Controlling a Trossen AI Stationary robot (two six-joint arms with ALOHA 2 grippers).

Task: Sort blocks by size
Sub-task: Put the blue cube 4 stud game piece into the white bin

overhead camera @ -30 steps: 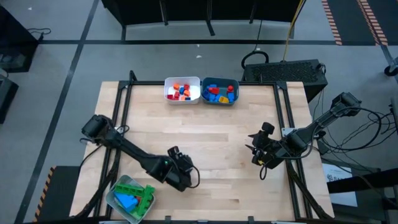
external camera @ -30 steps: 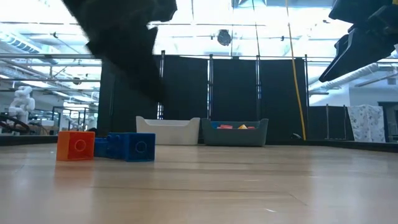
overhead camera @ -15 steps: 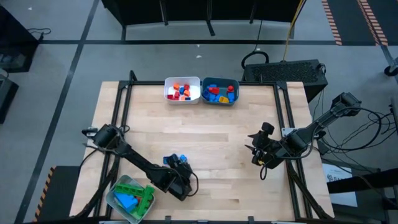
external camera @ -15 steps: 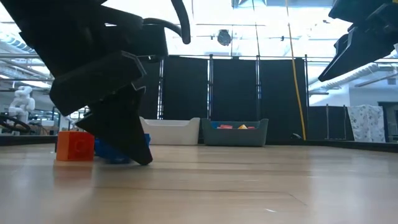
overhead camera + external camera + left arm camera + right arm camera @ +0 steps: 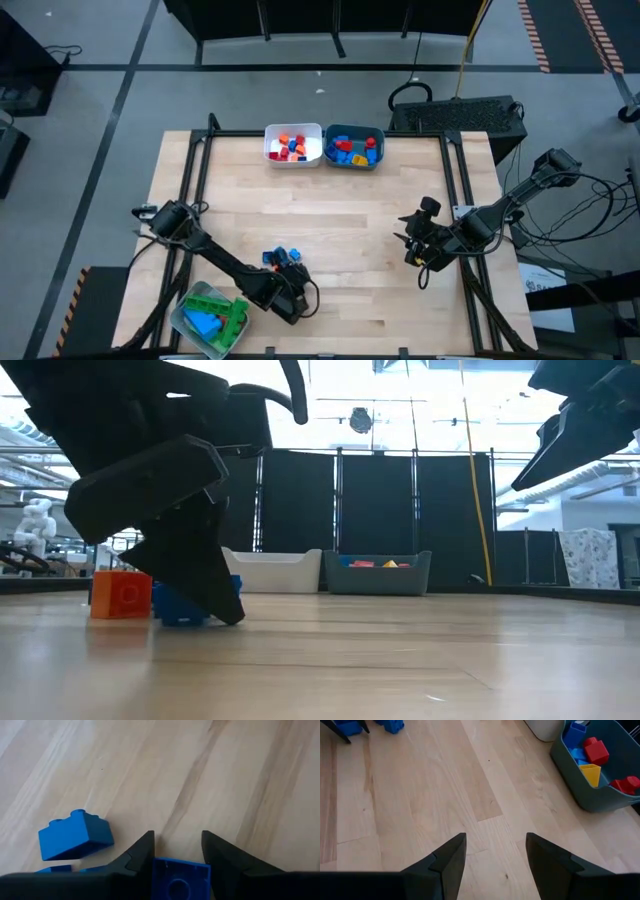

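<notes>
My left gripper (image 5: 177,851) is down on the table (image 5: 330,215), left of its middle, its two fingers standing either side of a blue block (image 5: 181,879) that lies between them; the fingers look to be against its sides, though I cannot tell whether they have it firmly. Just beside it another blue block (image 5: 75,840) lies tipped on the wood, long axis across my fingers' line, studs facing away from me. In the low view an orange block (image 5: 121,595) sits upright by the blue ones, its round studs turned sideways. No writing can be read on any of them. The clear-grey bin (image 5: 209,318) at the near left corner holds green and blue pieces. My right gripper (image 5: 495,851) hangs above the table's right side, fingers apart with nothing between them. At the far edge stand the white bin (image 5: 270,152) and the teal bin (image 5: 376,160), side by side, both with blocks inside.
</notes>
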